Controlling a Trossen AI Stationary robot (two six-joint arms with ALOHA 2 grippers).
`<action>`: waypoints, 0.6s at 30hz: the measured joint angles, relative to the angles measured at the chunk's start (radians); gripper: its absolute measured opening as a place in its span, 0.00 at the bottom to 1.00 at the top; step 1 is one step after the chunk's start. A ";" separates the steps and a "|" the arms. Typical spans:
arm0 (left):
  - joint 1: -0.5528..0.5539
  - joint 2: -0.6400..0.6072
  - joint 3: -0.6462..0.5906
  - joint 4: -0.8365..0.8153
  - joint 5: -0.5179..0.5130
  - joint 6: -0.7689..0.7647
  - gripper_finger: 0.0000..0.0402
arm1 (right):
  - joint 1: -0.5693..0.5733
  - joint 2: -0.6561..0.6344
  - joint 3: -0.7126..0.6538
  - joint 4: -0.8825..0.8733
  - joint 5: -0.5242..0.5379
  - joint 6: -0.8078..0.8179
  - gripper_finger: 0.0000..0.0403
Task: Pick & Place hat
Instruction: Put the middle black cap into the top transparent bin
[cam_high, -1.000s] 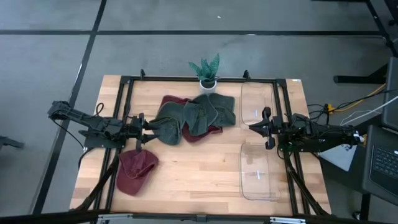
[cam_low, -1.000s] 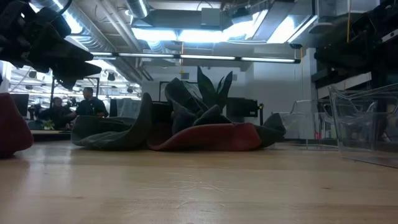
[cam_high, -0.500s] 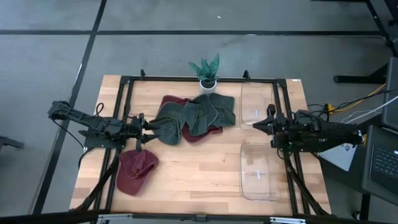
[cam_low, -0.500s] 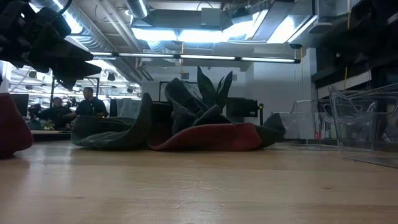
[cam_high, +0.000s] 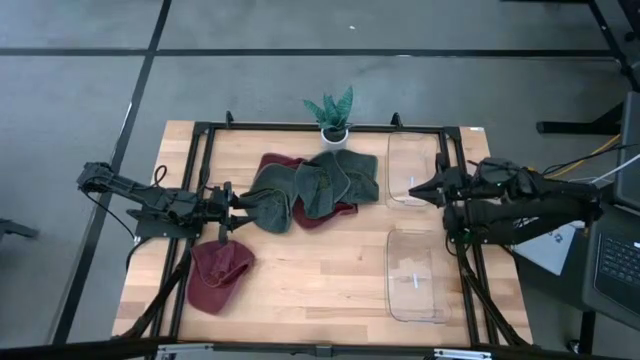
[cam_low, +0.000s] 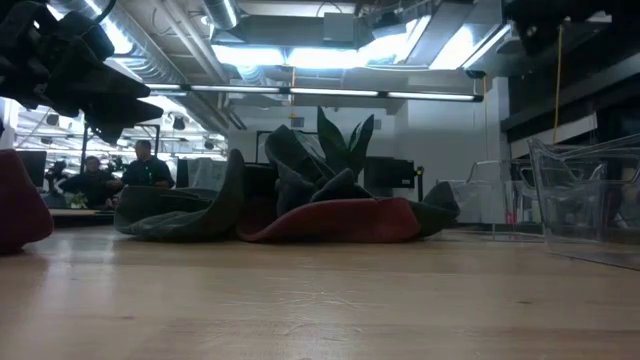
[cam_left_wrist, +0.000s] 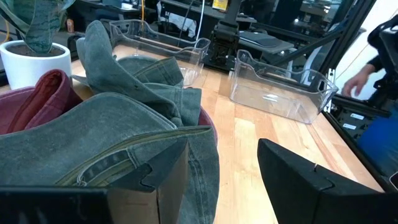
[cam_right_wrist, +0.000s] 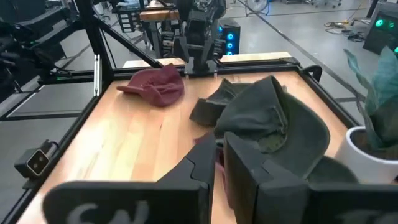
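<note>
A pile of green and dark red hats (cam_high: 315, 185) lies on the table's far middle, and in the low view the pile (cam_low: 300, 205) rests on the wood. One dark red hat (cam_high: 220, 275) lies alone at the near left. My left gripper (cam_high: 238, 203) is part open and raised, above the left edge of the nearest green hat (cam_left_wrist: 106, 143), whose cloth does not reach into the gap of my left gripper (cam_left_wrist: 217, 152). My right gripper (cam_high: 415, 190) is shut, holds nothing and hangs raised over the far clear bin. In its own wrist view my right gripper (cam_right_wrist: 219, 158) faces the pile. My left gripper stands level, coming from the table's left, with its fingers in the air above the green hat's left edge. The hat lies on the table.
Two clear bins stand at the right, one far (cam_high: 410, 170) and one near (cam_high: 415, 275). A potted plant (cam_high: 333, 115) stands at the far edge behind the pile. A black frame (cam_high: 200, 130) runs around the table. Bare wood (cam_high: 320, 270) lies between the lone red hat and the near bin.
My right gripper has risen well above the table at the right side, still shut. In the low view its arm has gone up out of the top right. The left arm and the hats have kept still.
</note>
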 joint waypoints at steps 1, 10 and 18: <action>0.000 0.000 0.000 0.000 0.000 0.000 0.47 | 0.000 0.022 0.019 0.000 0.000 0.000 0.09; 0.000 0.000 0.000 0.000 0.000 0.000 0.47 | 0.001 0.189 0.113 0.000 0.000 0.000 0.09; 0.000 0.000 0.000 0.000 0.000 0.000 0.47 | 0.056 0.328 0.114 0.020 0.000 0.000 0.09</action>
